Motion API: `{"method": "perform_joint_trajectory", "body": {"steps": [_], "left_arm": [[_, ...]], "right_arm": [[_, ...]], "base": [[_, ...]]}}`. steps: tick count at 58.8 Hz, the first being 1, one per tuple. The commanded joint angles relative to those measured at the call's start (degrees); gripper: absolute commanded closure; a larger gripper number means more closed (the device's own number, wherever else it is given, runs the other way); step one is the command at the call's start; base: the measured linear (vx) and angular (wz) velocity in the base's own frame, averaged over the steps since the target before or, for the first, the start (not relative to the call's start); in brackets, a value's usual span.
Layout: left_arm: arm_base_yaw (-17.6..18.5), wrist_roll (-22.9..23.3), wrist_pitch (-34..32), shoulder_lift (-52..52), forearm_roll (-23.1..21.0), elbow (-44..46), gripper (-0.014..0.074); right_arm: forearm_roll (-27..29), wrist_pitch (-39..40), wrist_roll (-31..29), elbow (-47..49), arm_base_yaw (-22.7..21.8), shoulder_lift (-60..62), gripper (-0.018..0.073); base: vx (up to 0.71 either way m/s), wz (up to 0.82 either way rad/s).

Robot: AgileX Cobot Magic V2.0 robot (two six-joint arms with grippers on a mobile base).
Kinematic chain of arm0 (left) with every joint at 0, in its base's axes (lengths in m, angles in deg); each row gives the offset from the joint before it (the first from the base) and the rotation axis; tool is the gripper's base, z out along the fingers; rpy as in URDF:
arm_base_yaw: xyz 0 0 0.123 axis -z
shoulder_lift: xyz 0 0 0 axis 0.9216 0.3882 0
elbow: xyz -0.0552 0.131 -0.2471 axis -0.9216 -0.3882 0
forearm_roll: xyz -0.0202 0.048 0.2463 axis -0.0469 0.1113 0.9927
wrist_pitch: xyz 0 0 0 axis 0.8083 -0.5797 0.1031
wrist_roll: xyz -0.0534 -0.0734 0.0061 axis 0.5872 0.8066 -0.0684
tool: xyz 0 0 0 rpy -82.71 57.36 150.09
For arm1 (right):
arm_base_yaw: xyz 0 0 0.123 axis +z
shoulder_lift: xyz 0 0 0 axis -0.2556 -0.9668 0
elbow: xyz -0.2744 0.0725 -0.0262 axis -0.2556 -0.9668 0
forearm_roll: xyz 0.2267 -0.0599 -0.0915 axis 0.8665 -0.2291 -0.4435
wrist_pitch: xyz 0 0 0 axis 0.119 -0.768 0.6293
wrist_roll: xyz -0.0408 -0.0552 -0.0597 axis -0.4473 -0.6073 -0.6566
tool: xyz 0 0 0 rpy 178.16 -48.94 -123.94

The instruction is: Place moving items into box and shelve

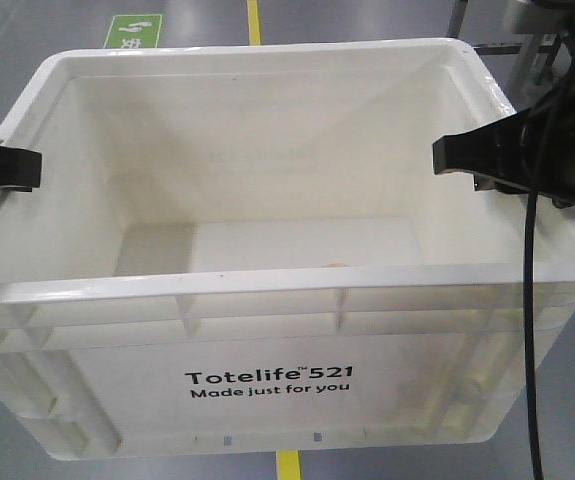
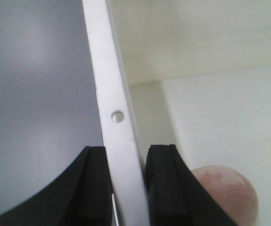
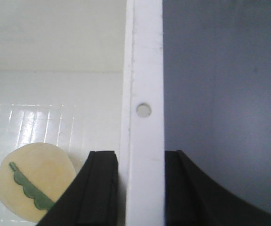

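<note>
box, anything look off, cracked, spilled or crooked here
Nothing stands out. The box looks intact along its rim and walls. The left hand and the right hand each clamp an opposite side rim. The yellow toy piece and the pinkish toy piece lie inside on its floor.

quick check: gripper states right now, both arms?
Left gripper: closed on the left rim of the box.
Right gripper: closed on the box's right rim.
</note>
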Motion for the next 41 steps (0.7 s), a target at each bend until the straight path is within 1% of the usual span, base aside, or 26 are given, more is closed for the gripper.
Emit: {"method": "perform_joint_trajectory", "body": {"steps": [1,22,41], "left_arm": [[0.3,-0.8,-6.7,-1.8,1.1,2.3,0.0456],[0.3,-0.8,-6.7,-1.8,1.1,2.3,0.0456],[0.3,-0.8,-6.7,-1.8,1.1,2.3,0.0456]], "right_arm": [[-5.4,5.4,-0.7,2.2,0.0,2.0,0.0449],[-5.4,5.4,-0.7,2.2,0.0,2.0,0.0449],[-5.4,5.4,-0.7,2.2,0.0,2.0,0.0449]], "base": [[0.41,-0.03],[0.41,-0.05],[0.39,-0.13]]}}
